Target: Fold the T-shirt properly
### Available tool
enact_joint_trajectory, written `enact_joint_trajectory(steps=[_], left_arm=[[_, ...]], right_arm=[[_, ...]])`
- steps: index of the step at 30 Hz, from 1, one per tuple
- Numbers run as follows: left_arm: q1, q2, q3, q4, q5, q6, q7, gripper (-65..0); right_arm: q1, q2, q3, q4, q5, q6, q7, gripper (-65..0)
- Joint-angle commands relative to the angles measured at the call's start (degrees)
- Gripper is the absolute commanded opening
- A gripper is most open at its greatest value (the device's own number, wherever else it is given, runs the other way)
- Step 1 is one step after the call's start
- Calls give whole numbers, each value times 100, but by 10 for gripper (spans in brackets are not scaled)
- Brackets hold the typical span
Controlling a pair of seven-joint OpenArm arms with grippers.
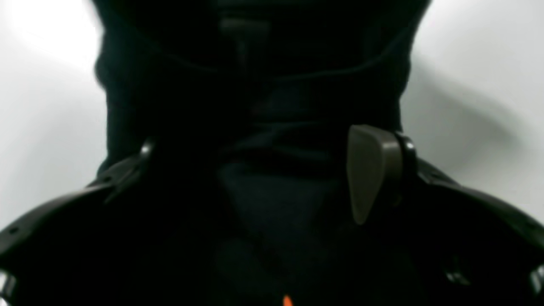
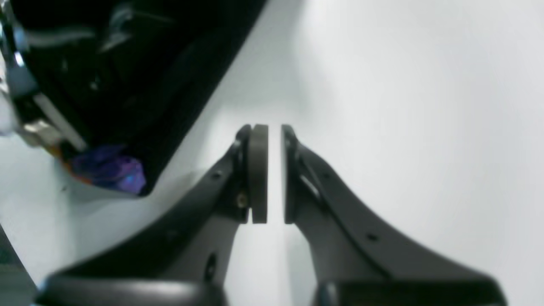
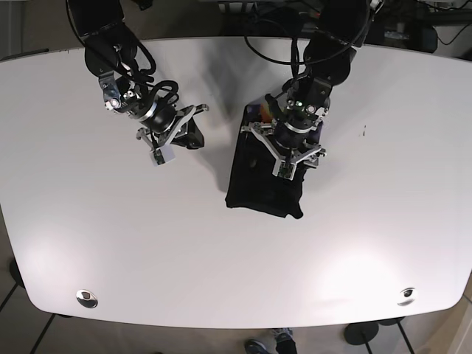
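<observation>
Base view shows the black T-shirt (image 3: 264,177) folded compact mid-table, the left gripper (image 3: 291,158) spread wide over it, seemingly to press it flat, while the right gripper (image 2: 274,174), nearly closed and empty, waits aside.

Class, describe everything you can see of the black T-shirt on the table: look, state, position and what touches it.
The black T-shirt lies folded into a compact, roughly rectangular bundle of dark soft cloth on the white table, right of centre in the base view. A purple and orange patch shows at its far corner. The left gripper sits over its far part, fingers spread with cloth between them; whether it grips is unclear. The right gripper is apart from it, holding nothing.
</observation>
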Motion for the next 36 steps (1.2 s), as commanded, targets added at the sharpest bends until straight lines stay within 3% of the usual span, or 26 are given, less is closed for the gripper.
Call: enact_joint_trajectory(steps=[1, 4, 7, 14, 16, 17, 20, 25, 29, 31, 33, 36], left_arm=[[-15, -355, -363, -364, 54, -482, 453, -143], [-15, -627, -1347, -698, 89, -1669, 514, -144], [-200, -1102, -2279, -1129, 107, -2513, 716, -144], [-1017, -3027, -2886, -3247, 80, -3453, 866, -144], [-1193, -3581, -2895, -3951, 63, -3814, 435, -144], [-1158, -3863, -2895, -4329, 71, -3858, -22, -144], [-1017, -4285, -2877, -4918, 89, -3858, -743, -144], [-578, -4856, -2895, -5058, 54, -3875, -1235, -144], [-587, -5023, -2930, -4883, 36, -3893, -1455, -144], [-490, -5014, -3132, -4329, -78, -3954, -1385, -144], [2, -4988, -3528, -3458, -509, -4280, -1068, -144], [530, -4786, -3862, -1981, -1133, -4394, -312, -144]], right_arm=[[69, 33, 16, 280, 88, 63, 149, -607], [69, 42, 16, 438, 88, 28, 149, -607], [69, 42, 16, 447, 88, 28, 149, -607], [7, 42, 16, 456, 80, 19, 149, -607], [-72, 33, 175, 640, 44, 19, 149, -607], [-151, 24, 210, 693, 44, 19, 149, -607], [-177, 33, 218, 825, 44, 19, 149, -607], [-221, 42, 218, 834, 36, 19, 149, -607], [-300, 33, 218, 1009, 36, 11, 149, -607], [-300, 33, 218, 1009, 36, 11, 149, -607], [-318, 33, 218, 1018, 36, 11, 149, -607], [-344, 42, 218, 1018, 36, 11, 149, -607]])
